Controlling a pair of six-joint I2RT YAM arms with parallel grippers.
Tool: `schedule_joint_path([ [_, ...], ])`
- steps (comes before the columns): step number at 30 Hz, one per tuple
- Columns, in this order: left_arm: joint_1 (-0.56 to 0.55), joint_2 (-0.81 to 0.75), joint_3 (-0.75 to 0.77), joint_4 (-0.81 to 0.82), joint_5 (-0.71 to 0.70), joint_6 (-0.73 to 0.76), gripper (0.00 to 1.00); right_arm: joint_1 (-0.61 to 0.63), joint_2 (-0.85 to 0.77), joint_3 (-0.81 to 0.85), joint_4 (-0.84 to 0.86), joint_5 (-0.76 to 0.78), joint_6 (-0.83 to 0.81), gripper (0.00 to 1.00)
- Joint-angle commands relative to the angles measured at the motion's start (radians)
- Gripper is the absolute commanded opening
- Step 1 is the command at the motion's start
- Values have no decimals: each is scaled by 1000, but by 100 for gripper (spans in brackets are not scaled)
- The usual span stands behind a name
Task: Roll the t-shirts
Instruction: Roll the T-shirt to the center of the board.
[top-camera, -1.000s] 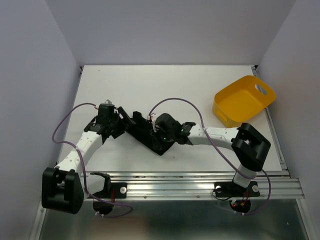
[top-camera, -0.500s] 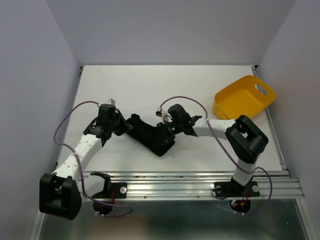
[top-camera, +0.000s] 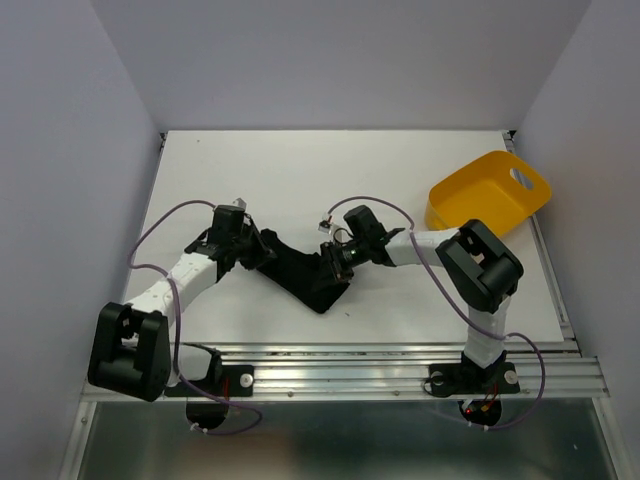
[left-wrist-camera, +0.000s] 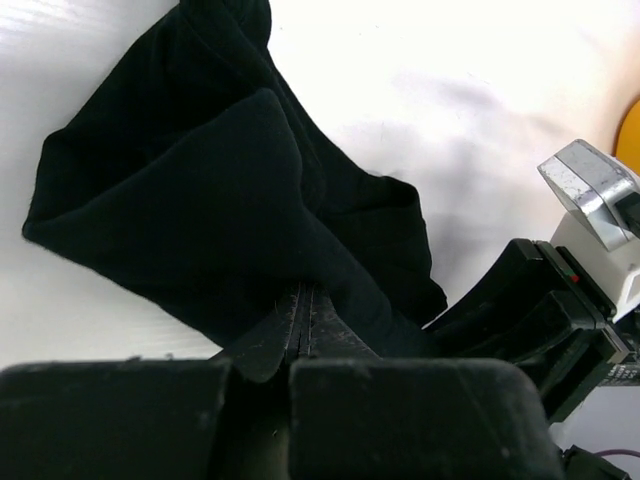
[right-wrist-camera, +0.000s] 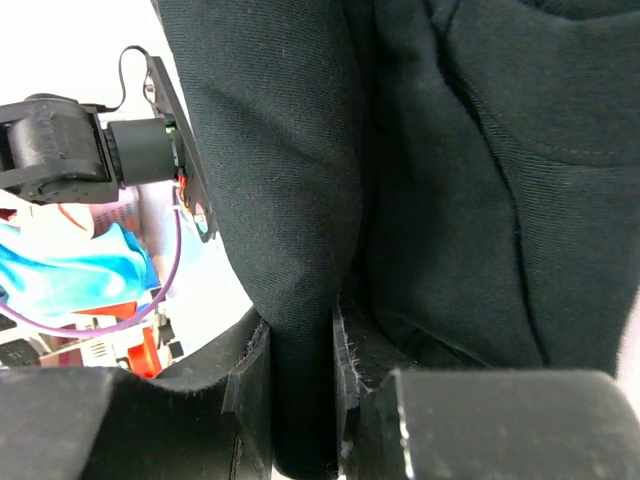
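L end effector (left-wrist-camera: 303, 305), R (right-wrist-camera: 300, 345) pinch t-shirt (top-camera: 300, 270).

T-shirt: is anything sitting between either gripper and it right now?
Nothing visible. The right gripper is clamped on a fold of the t-shirt, and the left gripper is shut at its other end, seemingly pinching cloth. The yellow tub stands apart, to the right.
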Motion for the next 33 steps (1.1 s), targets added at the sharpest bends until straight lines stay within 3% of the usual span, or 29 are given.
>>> schedule_joint_path([
  [1,-9,44,-7,76,11,16,0,-11,17,9,-5,-11,19,1],
  [10,-10,176,19,151,1,9,0,-31,-35,-19,-10,84,23,4],
  [11,-10,190,24,151,-1,11,0,-31,-47,-20,-22,101,19,8],
  [12,-12,216,27,151,-1,14,0,-31,-61,-19,-34,144,11,22],
  [15,-12,253,38,181,-5,14,0,-31,-130,-19,-114,245,-21,41],
  [17,-10,261,42,186,-8,14,0,-31,-175,-17,-173,296,-40,44],
  [18,-12,268,44,186,-8,14,0,-31,-220,-13,-193,352,-58,51],
  [23,-14,270,57,182,5,17,0,9,-342,29,-361,568,-130,59],
  [25,-15,262,62,174,8,17,0,59,-371,56,-410,694,-145,60],
  [28,-15,253,65,163,4,17,0,124,-371,108,-427,805,-156,52],
  [31,-18,253,79,160,-1,17,0,202,-327,164,-428,860,-155,33],
  [32,-17,253,81,160,-1,17,0,202,-315,173,-422,857,-149,33],
  [33,-18,253,84,160,-2,17,0,211,-301,182,-413,844,-144,23],
])
